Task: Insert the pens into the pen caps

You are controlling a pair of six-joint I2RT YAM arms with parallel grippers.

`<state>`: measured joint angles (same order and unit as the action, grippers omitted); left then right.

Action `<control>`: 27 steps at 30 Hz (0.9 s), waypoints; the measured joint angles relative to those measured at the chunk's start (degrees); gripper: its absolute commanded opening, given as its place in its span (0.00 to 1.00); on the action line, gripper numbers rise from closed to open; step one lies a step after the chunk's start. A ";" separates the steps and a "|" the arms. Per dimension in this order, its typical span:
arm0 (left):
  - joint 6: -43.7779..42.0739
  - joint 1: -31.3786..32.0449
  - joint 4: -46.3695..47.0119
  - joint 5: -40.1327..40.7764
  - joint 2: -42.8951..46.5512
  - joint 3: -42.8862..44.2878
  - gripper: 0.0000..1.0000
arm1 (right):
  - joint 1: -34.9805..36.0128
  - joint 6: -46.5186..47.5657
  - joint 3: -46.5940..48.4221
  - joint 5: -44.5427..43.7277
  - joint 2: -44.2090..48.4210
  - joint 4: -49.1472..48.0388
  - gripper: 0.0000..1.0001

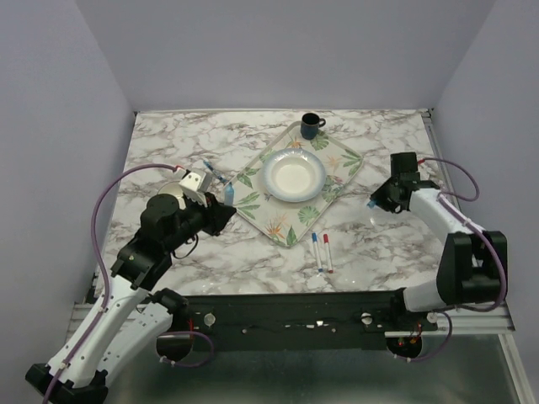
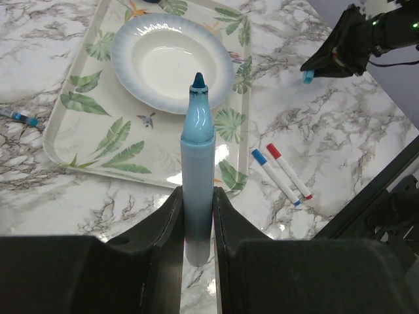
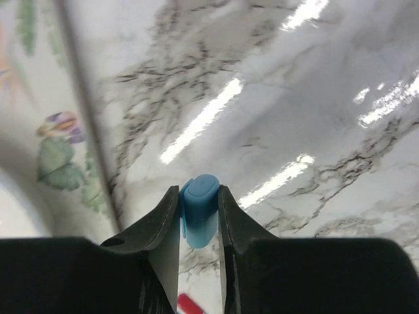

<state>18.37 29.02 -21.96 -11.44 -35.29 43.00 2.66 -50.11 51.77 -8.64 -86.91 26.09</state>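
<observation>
My left gripper (image 1: pixel 222 208) (image 2: pixel 198 199) is shut on the thick light-blue marker (image 1: pixel 229 194) (image 2: pixel 198 150), whose bare tip points toward the tray. My right gripper (image 1: pixel 376 203) (image 3: pixel 198 194) is shut on the light-blue cap (image 3: pixel 200 210) (image 1: pixel 371 204), held just above the table right of the tray; the cap also shows in the left wrist view (image 2: pixel 308 77). Two slim white markers, blue (image 1: pixel 317 251) (image 2: pixel 276 178) and red (image 1: pixel 327 251) (image 2: pixel 289 171), lie side by side on the table in front of the tray. A thin dark blue pen (image 1: pixel 216 176) (image 2: pixel 21 118) lies left of the tray.
A leaf-patterned tray (image 1: pixel 341 160) (image 2: pixel 72 118) sits mid-table and holds a white plate (image 1: pixel 293 175) (image 2: pixel 171 62). A dark cup (image 1: pixel 311 126) stands at the tray's far corner. The tray's rim (image 3: pixel 82 108) is left of the right gripper. Walls close in three sides.
</observation>
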 measured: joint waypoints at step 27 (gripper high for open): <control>13.44 0.00 23.54 -38.27 -4.04 -7.23 0.00 | 32.24 6.56 -7.56 38.18 28.70 -57.75 0.01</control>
<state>31.81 29.02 1.58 -49.71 -39.33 35.77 34.89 -43.55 44.21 29.54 -58.22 -31.66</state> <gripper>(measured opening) 0.266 0.303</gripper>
